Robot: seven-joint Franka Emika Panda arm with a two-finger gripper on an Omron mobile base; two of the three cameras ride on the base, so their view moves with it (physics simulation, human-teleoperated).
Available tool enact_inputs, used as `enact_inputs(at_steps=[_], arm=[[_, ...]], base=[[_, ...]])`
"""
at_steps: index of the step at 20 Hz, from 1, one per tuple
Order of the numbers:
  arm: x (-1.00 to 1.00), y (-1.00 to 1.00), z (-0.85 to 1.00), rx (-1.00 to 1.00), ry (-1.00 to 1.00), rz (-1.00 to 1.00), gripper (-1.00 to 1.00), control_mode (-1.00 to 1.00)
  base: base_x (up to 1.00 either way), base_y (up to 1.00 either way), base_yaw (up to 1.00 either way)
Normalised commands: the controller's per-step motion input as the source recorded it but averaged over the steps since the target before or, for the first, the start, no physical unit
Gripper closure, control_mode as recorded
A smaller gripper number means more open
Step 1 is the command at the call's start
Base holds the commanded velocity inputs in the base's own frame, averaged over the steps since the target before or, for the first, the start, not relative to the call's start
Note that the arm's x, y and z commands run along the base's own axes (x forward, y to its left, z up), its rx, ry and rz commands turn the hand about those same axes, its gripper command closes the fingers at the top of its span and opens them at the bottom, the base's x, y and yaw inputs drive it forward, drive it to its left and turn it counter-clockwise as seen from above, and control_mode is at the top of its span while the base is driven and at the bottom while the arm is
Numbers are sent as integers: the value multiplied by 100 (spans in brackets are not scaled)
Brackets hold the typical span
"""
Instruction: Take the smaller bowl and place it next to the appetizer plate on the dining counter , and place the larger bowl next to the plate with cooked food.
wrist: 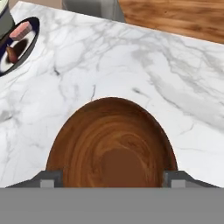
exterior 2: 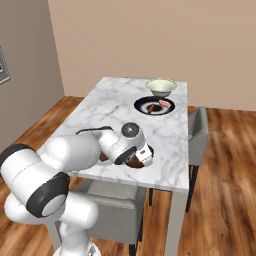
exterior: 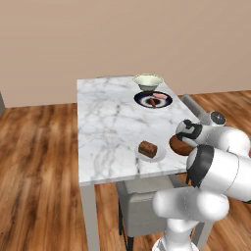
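The larger bowl [exterior: 148, 80] already sat touching the plate with cooked food [exterior: 153, 99], far ahead of the jaws. The gripper [wrist: 112, 177] held the smaller bowl [wrist: 112, 144], jaws spread across its rim, low over the marble surface [exterior: 108, 127] beside the appetizer plate [exterior: 149, 153]; release remained. Wood floor [exterior: 39, 147] and beige walls surrounded it.

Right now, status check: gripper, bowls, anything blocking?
Gripper straddling glossy reddish-brown small bowl, grip unconfirmed. Bowl beside small white plate with brown block on white marble table. Cream green-banded bowl beside dark plate. Nothing blocking.
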Motion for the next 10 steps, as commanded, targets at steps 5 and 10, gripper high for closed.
enact_inputs(at_steps=[5, 10], arm=[[-22, 0, 38, -2, 4, 0, -100, -100], [-85, 5, 83, -3, 0, 3, -100, -100]], base=[[0, 0, 0], [0, 0, 0]])
